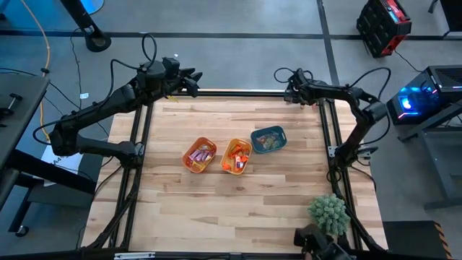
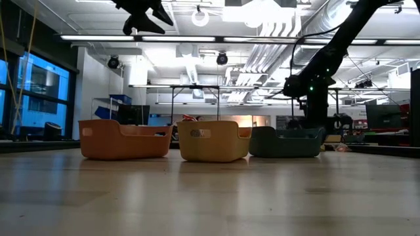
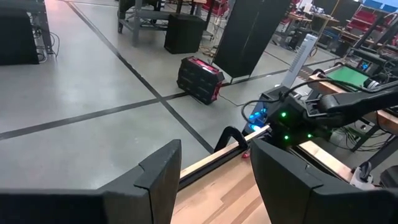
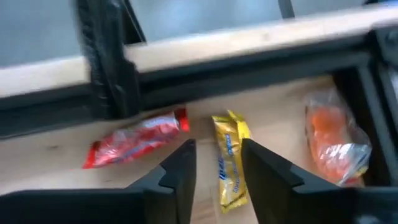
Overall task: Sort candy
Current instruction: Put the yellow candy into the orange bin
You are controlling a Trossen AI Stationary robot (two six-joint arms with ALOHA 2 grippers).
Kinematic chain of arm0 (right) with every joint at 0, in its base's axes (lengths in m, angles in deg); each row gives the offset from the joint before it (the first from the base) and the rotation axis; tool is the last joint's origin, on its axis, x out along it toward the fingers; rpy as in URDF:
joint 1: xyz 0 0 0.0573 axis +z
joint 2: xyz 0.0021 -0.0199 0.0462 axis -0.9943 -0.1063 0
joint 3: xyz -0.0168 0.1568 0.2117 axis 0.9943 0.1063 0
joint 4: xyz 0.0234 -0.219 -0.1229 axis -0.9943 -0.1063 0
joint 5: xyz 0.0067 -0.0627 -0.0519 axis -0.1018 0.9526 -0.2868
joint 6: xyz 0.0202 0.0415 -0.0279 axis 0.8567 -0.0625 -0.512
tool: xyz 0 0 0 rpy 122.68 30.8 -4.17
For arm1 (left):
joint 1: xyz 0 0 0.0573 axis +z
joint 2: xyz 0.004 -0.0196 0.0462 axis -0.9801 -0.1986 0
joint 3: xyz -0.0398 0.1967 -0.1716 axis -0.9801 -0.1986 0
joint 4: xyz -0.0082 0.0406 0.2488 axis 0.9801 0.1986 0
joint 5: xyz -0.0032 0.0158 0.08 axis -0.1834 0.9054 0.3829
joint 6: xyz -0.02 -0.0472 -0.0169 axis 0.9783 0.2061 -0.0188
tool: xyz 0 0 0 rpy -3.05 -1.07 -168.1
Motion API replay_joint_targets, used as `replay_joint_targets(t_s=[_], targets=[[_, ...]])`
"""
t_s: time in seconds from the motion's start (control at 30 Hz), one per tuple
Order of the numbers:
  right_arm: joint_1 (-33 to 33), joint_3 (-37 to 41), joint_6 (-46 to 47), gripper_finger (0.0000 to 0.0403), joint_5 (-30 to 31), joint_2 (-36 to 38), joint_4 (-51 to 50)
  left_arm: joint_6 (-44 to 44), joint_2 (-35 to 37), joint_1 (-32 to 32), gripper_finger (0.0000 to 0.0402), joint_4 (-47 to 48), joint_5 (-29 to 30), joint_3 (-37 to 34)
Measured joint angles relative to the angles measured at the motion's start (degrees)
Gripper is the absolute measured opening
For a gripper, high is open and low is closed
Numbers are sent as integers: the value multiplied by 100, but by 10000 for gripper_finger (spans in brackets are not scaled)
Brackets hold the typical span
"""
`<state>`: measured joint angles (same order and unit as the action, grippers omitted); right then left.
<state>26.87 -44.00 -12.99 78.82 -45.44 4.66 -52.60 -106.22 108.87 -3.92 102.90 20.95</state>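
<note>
In the right wrist view three wrapped candies lie flat on the wood by the table's far frame rail: a red one (image 4: 137,144), a yellow one (image 4: 230,158) and an orange one in clear wrap (image 4: 336,138). My right gripper (image 4: 217,149) is open at the far right edge (image 1: 289,91), with one finger on either side of the yellow candy and over it. My left gripper (image 3: 214,152) is open and raised over the far edge (image 1: 189,78), high in the low view (image 2: 144,16). More candy lies in the three bins.
An orange bin (image 1: 200,154), a yellow-orange bin (image 1: 237,157) and a blue bin (image 1: 268,139) stand in a row mid-table. A green spiky plant (image 1: 328,211) stands at the near right corner. The black frame rail (image 4: 106,68) runs close behind the loose candies.
</note>
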Motion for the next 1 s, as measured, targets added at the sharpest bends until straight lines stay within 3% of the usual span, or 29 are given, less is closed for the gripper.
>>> replay_joint_targets(t_s=[0.23, 0.37, 0.53, 0.7, 0.83, 1.0], targets=[[7, 2, -14, 70, -70, -111, -127, -24, 0, 0, 186, 0, 0, 1], [11, -2, -221, 12, -283, -110, -154, -220, 2, 0, 186, 0, -2, 0], [160, 10, -383, 2, -826, 216, -403, -451, 2, 4, 186, -12, 0, 2], [921, 7, -861, 1, -1164, 1308, -236, -908, 4, 4, 186, -238, 247, 2], [1833, 2, -1173, 0, -2186, 2036, 171, -1173, 4, 4, 186, -384, 465, 2], [2994, 2, -1094, 0, -3228, 2157, 1053, -1205, 4, 81, 186, -566, 532, 1]])
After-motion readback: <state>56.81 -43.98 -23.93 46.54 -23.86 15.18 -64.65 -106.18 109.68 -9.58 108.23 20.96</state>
